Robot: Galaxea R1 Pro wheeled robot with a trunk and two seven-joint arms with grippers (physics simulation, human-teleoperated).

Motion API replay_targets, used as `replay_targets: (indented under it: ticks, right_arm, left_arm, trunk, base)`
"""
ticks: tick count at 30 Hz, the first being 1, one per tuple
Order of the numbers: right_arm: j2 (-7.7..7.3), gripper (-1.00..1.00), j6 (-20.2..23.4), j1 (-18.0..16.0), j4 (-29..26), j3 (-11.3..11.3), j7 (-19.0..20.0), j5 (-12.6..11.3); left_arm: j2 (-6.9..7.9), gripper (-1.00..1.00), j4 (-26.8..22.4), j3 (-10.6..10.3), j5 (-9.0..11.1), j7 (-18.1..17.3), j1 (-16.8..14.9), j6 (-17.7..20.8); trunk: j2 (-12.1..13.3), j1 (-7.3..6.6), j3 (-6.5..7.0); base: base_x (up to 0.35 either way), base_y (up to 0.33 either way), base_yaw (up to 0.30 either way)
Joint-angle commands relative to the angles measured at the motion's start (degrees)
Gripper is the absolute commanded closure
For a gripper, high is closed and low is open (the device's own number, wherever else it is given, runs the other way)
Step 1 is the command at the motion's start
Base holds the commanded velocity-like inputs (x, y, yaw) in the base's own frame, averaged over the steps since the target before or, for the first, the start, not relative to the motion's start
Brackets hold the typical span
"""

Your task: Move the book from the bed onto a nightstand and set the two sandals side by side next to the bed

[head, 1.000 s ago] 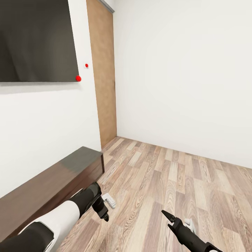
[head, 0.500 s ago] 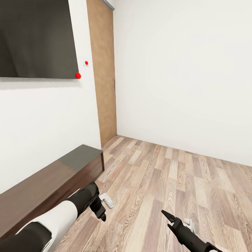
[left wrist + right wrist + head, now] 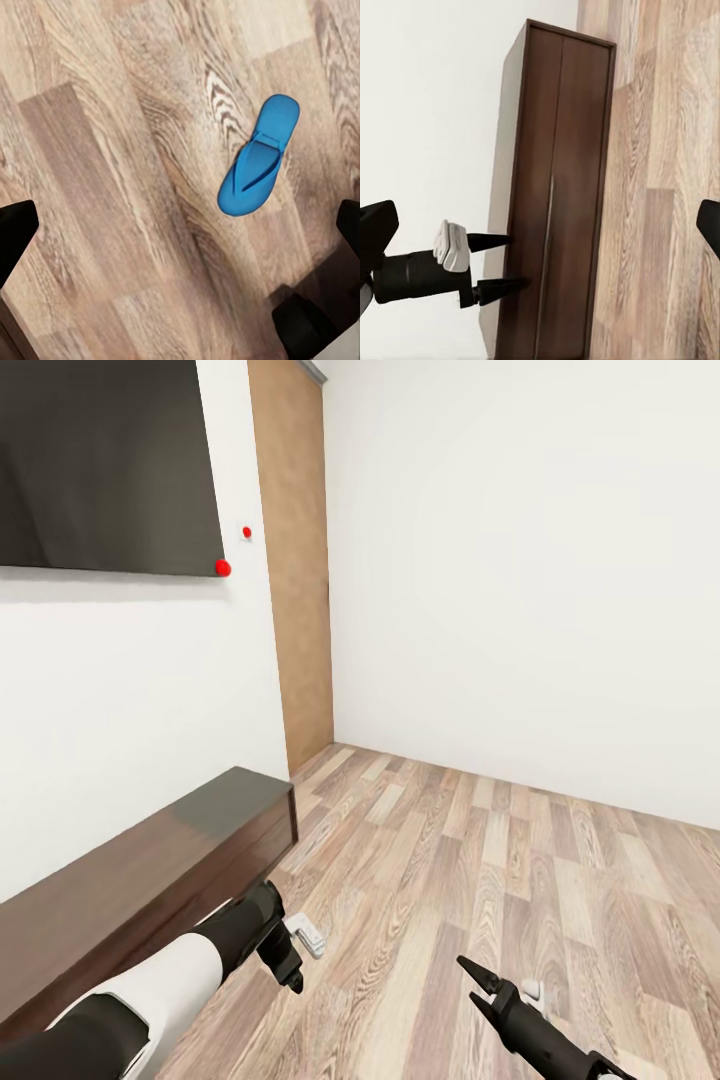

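One blue sandal (image 3: pixel 259 166) is seen lying on the wood-plank floor (image 3: pixel 480 880) in the left wrist view. Both the left gripper (image 3: pixel 287 963) and right gripper (image 3: pixel 478 987), low in the head view, are held open and empty beside the long dark bench (image 3: pixel 150 870).

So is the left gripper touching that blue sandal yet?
Apart. In the left wrist view the sandal lies flat on the wood floor, with bare planks between it and the fingers at the frame edges.
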Motion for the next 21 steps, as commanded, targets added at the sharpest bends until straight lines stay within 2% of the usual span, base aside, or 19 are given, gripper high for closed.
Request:
replay_targets:
  ticks: [1,7,21]
  right_arm:
    - [0.01,-1.00,0.6,0.0,0.0,-0.1,0.6,-0.3]
    - [0.00,-1.00,0.9,0.0,0.0,-0.2,2.4,-0.1]
    - [-0.08,-1.00,0.9,0.0,0.1,-0.2,2.8,0.2]
  left_arm:
    - [-0.04,-1.00,-0.1,-0.1,-0.6,-0.5,0.0,0.1]
    - [-0.42,-1.00,-0.1,-0.1,-0.7,-0.5,0.0,0.0]
    - [-0.97,-1.00,-0.3,-0.1,-0.6,-0.5,0.0,0.0]
  trunk:
    - [-0.4,0.22,-0.24]
    - [-2.8,1.53,-1.32]
    - [-8.5,4.61,-3.84]
  base:
    - [0.000,0.000,0.000]
    - [0.000,0.000,0.000]
    - [0.000,0.000,0.000]
